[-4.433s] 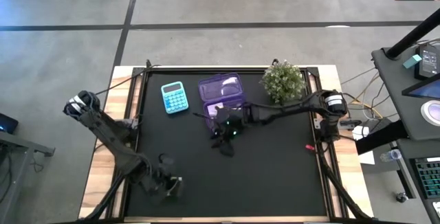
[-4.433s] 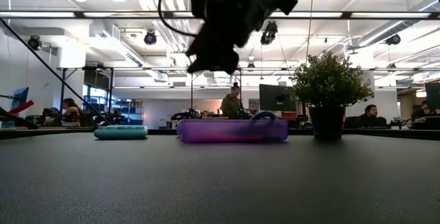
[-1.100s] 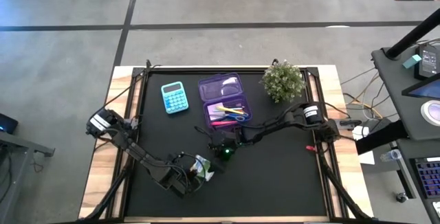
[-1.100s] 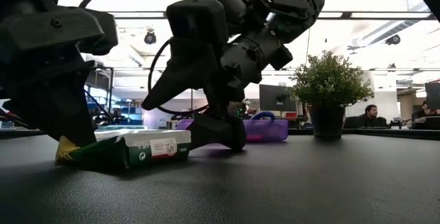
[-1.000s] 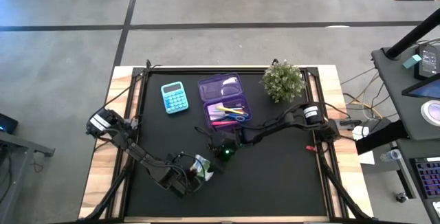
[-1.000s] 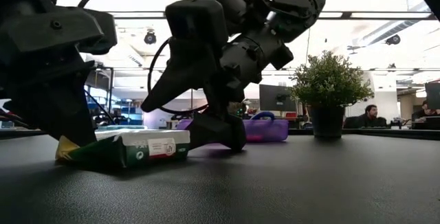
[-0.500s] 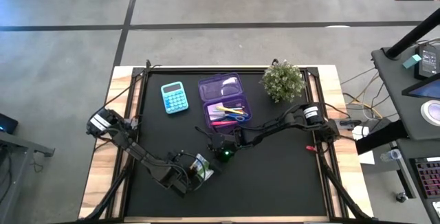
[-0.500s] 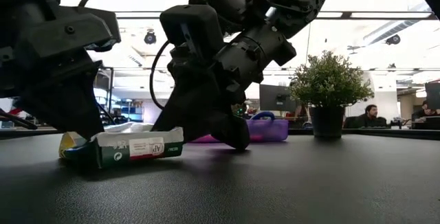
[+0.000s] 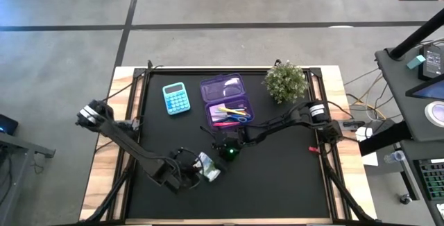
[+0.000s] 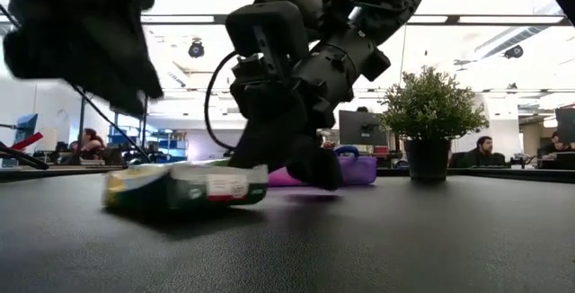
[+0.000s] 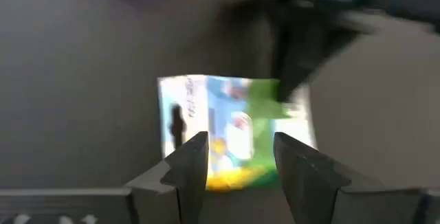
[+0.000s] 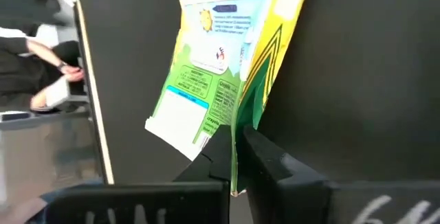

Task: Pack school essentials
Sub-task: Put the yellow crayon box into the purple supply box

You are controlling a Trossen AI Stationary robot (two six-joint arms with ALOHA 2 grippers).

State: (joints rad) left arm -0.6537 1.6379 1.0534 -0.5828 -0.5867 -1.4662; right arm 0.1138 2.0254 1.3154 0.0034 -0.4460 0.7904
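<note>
On the worktop (image 9: 291, 170), the left hand (image 9: 187, 176) hovers spread just at 9 o'clock of the green-and-white packet (image 9: 207, 167). The right hand (image 9: 220, 155) pinches that packet's edge, lifting it. At 12 o'clock, the purple case (image 9: 223, 101) holds pens (image 9: 229, 112) (scissors too).

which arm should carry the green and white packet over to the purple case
Right, probably. The right claw is already pinched on the packet edge, and its arm reaches from the purple case side. The left claw is open, clear of it.
</note>
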